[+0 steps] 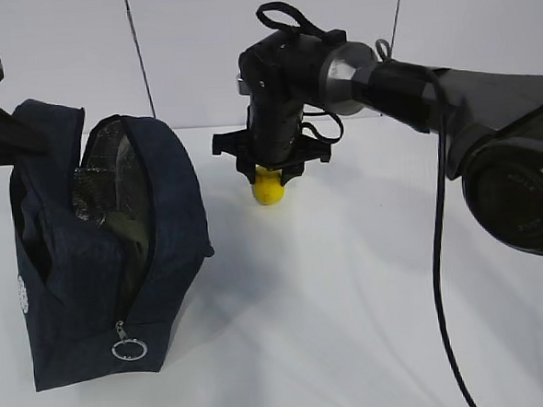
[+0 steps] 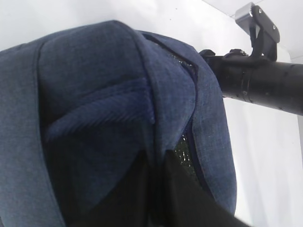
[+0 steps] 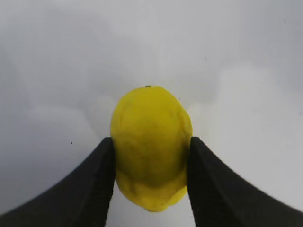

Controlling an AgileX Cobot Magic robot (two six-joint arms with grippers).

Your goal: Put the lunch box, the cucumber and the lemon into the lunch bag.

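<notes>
The lemon (image 3: pixel 151 146) sits right between the two black fingers (image 3: pixel 90 184) of your right tool (image 1: pixel 270 171). The fingers press on both of its sides, so the right tool is clamped on the lemon. In the outside view the lemon (image 1: pixel 270 187) hangs just under the tool, very close to the white worktop (image 1: pixel 353 328). You cannot tell from the pictures if it touches the worktop or not.

The lunch bag (image 1: pixel 109 260) stands well off to the side of your right tool, toward your left arm. Its top zipper is open and you can see the shiny lining inside. A silver ring pull (image 1: pixel 128 349) hangs low at the front end of the bag.

Your left tool (image 2: pixel 142 208) is right up against the blue cloth of the lunch bag (image 2: pixel 94 104), at the edge of the opening. Its fingers are together.
</notes>
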